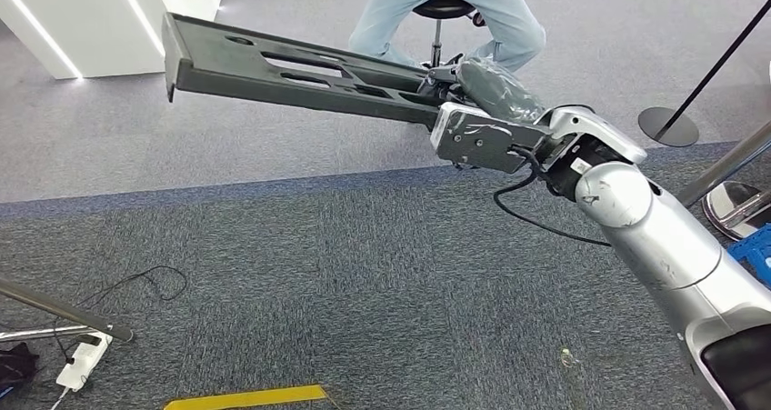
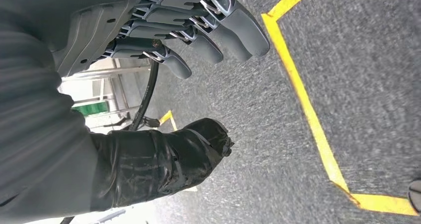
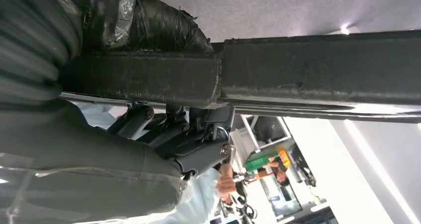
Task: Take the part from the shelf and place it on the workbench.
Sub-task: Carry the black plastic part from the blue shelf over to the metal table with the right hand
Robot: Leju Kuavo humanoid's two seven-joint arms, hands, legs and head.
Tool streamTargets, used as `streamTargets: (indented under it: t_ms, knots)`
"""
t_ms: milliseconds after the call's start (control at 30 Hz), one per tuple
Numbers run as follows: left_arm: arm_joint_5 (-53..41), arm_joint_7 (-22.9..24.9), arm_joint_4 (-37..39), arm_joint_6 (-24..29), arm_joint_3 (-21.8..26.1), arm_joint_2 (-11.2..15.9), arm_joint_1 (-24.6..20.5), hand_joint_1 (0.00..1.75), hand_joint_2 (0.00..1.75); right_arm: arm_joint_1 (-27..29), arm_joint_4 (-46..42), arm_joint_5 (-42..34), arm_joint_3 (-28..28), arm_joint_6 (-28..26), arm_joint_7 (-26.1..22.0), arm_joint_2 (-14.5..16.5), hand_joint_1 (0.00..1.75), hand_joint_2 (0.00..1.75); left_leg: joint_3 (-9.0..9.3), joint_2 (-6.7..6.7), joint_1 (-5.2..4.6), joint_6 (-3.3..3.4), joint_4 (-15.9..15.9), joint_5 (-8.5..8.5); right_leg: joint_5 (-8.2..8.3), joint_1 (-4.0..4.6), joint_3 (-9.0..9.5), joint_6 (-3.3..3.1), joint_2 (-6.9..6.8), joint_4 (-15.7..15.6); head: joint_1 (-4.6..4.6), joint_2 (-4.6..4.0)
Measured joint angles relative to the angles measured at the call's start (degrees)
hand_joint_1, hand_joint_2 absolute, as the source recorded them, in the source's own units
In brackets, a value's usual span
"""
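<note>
While gripped at one end by right hand [image 1: 452,81], long flat dark part [image 1: 273,67] with slots, over rough grey carpet [image 1: 318,274]; left hand [image 2: 164,60] spread, empty.

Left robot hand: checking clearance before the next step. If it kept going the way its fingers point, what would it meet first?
Probably the grey carpet near the yellow floor tape; nothing else lies ahead of the left robot hand, though depth is unclear.

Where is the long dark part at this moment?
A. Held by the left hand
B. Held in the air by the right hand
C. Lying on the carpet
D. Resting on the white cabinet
B: in the head view the right hand grips one end of the long dark part, which sticks out above the carpet; the left hand holds nothing.
</note>
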Motion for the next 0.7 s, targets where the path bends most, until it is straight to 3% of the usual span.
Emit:
streamTargets:
  t_ms: [33, 133, 200, 300, 333, 367, 400, 500, 567, 633, 700]
  knots:
    - [0.0, 0.0, 0.0, 0.0, 0.0, 0.0, 0.0, 0.00, 1.75, 0.0, 0.0, 0.0, 0.0, 0.0, 0.0, 0.0, 1.75, 1.75, 1.06, -0.04, -0.18, 0.21, -2.2, 0.51, 0.05, 0.03, -0.06, 0.21, 0.04, -0.1, 0.01, 0.00]
    - [0.0, 0.0, 0.0, 0.0, 0.0, 0.1, 0.0, 0.00, 1.75, 0.0, 0.0, 0.0, 0.0, 0.0, 0.0, 0.0, 1.75, 1.75, 1.57, -0.05, -0.46, 1.00, -3.6, 0.79, 0.20, -0.01, -0.19, 1.07, 0.10, -0.4, 0.03, 0.00]
    - [0.0, 0.0, 0.0, 0.0, 0.0, 0.1, -0.1, 0.00, 1.75, 0.0, 0.0, 0.0, 0.0, 0.0, 0.0, 0.0, 1.75, 1.75, 1.99, 0.05, -0.31, 1.77, -4.5, 1.27, -1.05, -0.02, -0.83, 1.49, 0.05, 1.0, 0.09, 0.00]
    - [0.0, 0.0, 0.0, 0.0, 0.0, 0.1, -0.1, 0.00, 1.75, 0.1, 0.1, 0.0, 0.0, 0.0, 0.0, 0.0, 1.75, 1.75, 2.20, 0.10, -0.36, 2.50, -4.9, 1.48, -6.06, 0.05, -5.27, 1.71, -0.02, 10.9, 0.15, 0.00]
    - [0.0, 0.0, 0.0, 0.0, 0.0, 0.1, -0.1, 0.00, 1.75, 0.3, 0.1, 0.0, 0.0, 0.0, 0.0, 0.0, 1.75, 1.75, 2.19, 0.09, -0.40, 2.56, -4.8, 1.42, -7.03, 0.05, -6.75, 1.76, -0.02, 13.9, 0.14, 0.00]
    - [0.0, 0.0, 0.0, 0.0, 0.0, 0.1, 0.0, 0.00, 1.75, 0.4, 0.1, 0.0, 0.0, 0.0, 0.0, 0.0, 1.75, 1.75, 2.18, 0.08, -0.42, 2.61, -4.7, 1.35, -6.97, 0.03, -7.43, 1.80, -0.03, 15.2, 0.14, 0.00]
    - [0.0, 0.0, 0.0, 0.0, 0.0, 0.1, 0.0, 0.00, 1.75, 0.5, 0.1, 0.0, 0.0, 0.0, 0.0, 0.0, 1.75, 1.75, 2.18, 0.05, -0.41, 2.59, -4.5, 1.24, -5.84, 0.01, -7.02, 1.81, -0.05, 14.2, 0.14, 0.00]
    - [0.0, 0.0, 0.0, 0.0, 0.0, 0.0, 0.0, 0.00, 1.75, 0.3, 0.1, 0.0, 0.0, 0.0, 0.0, 0.0, 1.75, 1.75, 1.96, -0.04, -0.39, 2.06, -3.4, 0.50, -0.95, -0.02, -2.01, 1.66, -0.07, 3.8, 0.14, 0.00]
    - [0.0, 0.0, 0.0, 0.0, 0.0, 0.1, 0.0, 0.00, 1.75, 0.2, 0.1, 0.0, 0.0, 0.0, 0.0, 0.0, 1.75, 1.75, 1.52, -0.09, -0.51, 1.54, -2.8, 0.19, -0.40, 0.12, -0.43, 1.37, -0.02, 0.6, 0.10, 0.00]
    - [0.0, 0.0, 0.0, 0.0, 0.0, 0.1, 0.0, 0.00, 1.75, 0.2, 0.1, 0.0, 0.0, 0.0, 0.0, 0.0, 1.75, 1.75, 1.32, -0.11, -0.56, 1.19, -2.7, 0.16, -0.33, 0.20, -0.39, 0.93, 0.02, 0.4, 0.08, 0.00]
    - [0.0, 0.0, 0.0, 0.0, 0.0, 0.1, 0.0, 0.00, 1.75, 0.1, 0.1, 0.0, 0.0, 0.0, 0.0, 0.0, 1.75, 1.75, 0.74, -0.05, -0.43, 0.62, -1.2, -0.95, -0.18, 0.05, -0.21, 0.37, -0.03, 0.1, 0.00, 0.00]
